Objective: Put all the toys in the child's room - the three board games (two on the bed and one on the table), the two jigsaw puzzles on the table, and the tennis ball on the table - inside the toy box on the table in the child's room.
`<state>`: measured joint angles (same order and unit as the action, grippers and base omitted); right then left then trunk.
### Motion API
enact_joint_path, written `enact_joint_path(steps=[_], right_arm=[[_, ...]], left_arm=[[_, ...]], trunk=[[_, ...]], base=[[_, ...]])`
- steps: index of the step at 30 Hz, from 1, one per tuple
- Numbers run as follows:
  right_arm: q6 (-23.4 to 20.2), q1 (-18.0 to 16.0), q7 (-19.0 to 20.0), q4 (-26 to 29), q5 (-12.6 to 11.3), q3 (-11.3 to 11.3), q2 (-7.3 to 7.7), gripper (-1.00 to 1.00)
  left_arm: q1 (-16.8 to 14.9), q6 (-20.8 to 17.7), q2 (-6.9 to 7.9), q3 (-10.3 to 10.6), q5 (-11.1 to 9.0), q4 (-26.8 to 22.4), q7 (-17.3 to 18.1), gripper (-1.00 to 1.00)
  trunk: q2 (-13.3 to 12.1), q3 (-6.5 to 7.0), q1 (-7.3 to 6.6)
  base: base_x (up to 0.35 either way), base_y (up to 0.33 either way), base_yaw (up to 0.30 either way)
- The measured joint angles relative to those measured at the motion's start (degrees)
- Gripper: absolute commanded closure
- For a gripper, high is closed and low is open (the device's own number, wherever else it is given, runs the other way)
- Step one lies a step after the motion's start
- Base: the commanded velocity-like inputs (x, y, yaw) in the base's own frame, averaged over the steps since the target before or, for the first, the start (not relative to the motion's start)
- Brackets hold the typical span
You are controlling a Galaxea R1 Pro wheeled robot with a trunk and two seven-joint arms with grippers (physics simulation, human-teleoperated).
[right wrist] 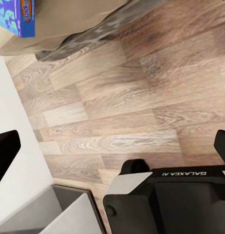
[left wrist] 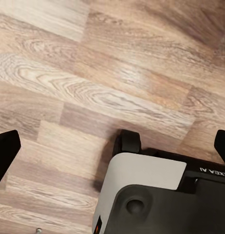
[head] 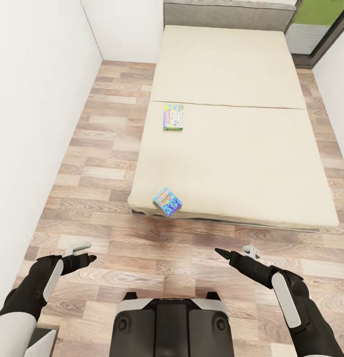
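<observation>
1. Ahead of you, bare wood floor (head: 191, 248) lies open between the robot's base (head: 172, 322) and the bed (head: 241, 163).
2. The bed's near edge bars the way forward; its sheet is flat and open, apart from two board games: one (head: 167, 201) at the near left corner, the other (head: 173, 117) further up the left edge.
3. A white wall (head: 37, 124) closes your left; a floor strip runs between it and the bed.
4. Both tools (head: 85, 258) (head: 226, 255) hang over bare floor, well apart.
</observation>
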<state>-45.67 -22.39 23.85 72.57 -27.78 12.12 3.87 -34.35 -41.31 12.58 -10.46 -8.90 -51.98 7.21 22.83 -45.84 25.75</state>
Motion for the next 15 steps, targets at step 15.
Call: enact_joint_path(steps=[15], right_arm=[[1.07, 0.0, -2.74, 0.0, -0.06, -0.14, -0.07, -1.0]], left_arm=[[0.0, 0.25, 0.0, 0.02, 0.01, 0.0, -0.09, -1.0]], trunk=[[0.0, 1.43, 0.0]], base=[[0.001, 0.001, 0.0]])
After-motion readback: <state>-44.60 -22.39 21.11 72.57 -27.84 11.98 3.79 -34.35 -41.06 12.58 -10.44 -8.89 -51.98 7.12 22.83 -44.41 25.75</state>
